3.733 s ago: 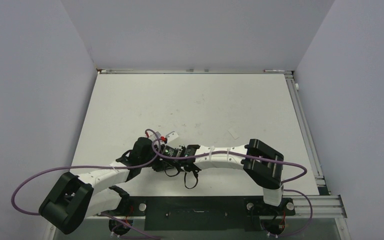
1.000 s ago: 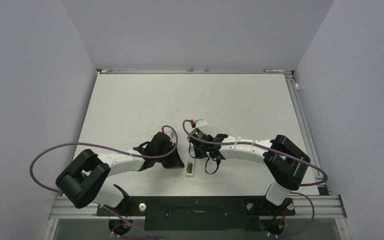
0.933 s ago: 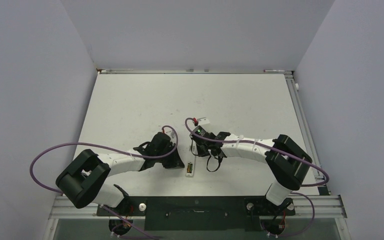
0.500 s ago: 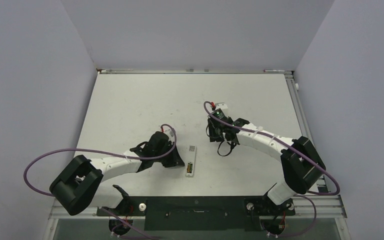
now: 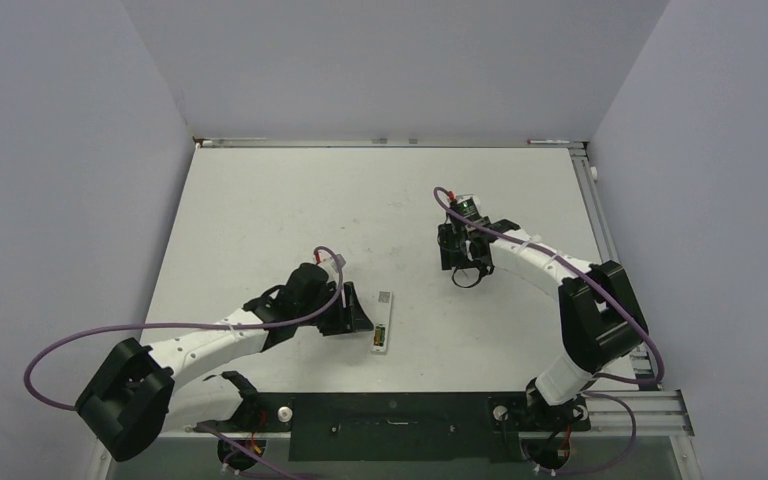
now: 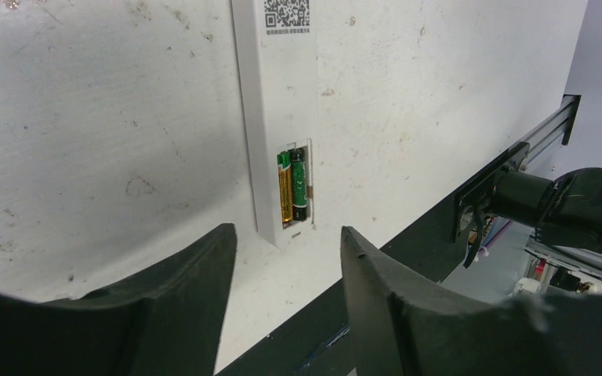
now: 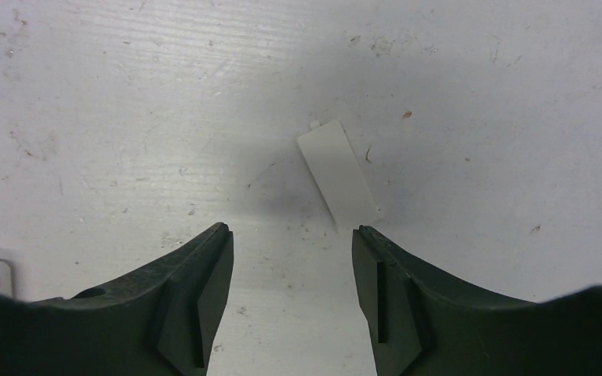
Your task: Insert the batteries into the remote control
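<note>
The remote control (image 6: 282,102) is lying back-up on the table (image 5: 260,220), just beside the left gripper (image 6: 286,235), with its near end sitting directly ahead of the gap between the two dark fingers (image 6: 204,290). Its compartment is standing uncovered and the batteries (image 6: 292,188) are resting inside, side by side – one copper-gold, one green with black ends. A QR label (image 6: 287,12) is showing at the remote's far end. The table's near edge is running close below the remote, while bare surface is stretching away to the left and far side. The left gripper is spread apart, gripping nothing and touching nothing. The right gripper (image 7: 291,231), well apart across the table, is likewise parted and empty – hovering just short of a white flat piece (image 7: 337,174) lying loose on the surface.
</note>
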